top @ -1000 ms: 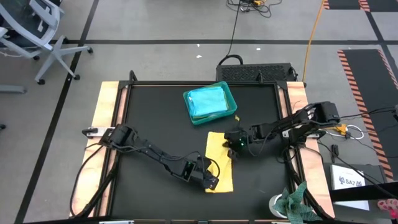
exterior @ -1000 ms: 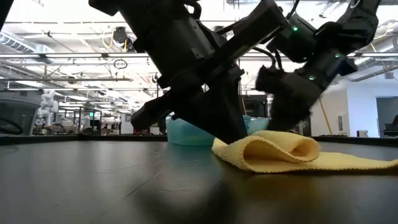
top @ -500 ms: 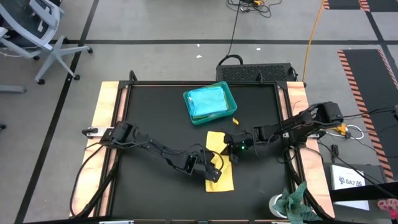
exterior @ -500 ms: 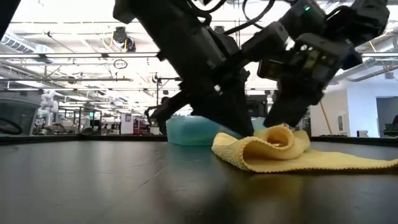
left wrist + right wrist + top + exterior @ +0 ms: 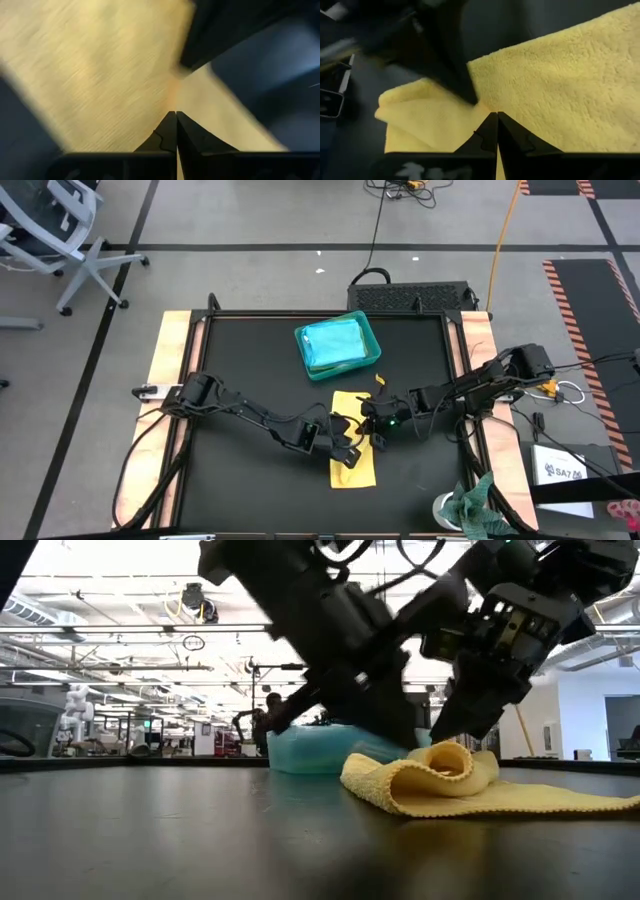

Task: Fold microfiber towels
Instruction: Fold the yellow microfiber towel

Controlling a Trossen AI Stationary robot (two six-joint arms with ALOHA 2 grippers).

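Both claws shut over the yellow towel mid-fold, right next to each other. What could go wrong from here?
1. The left claw and right claw sit very close over the yellow towel; the arms may collide.
2. The fold stands as a loose hump in the low view; it may spring back.
3. The teal tray of folded towels lies just beyond; a swing that way may hit it.

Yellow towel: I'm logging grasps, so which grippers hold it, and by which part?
Neither: the left gripper and right gripper are both shut just above a raised fold of the yellow towel near its middle.
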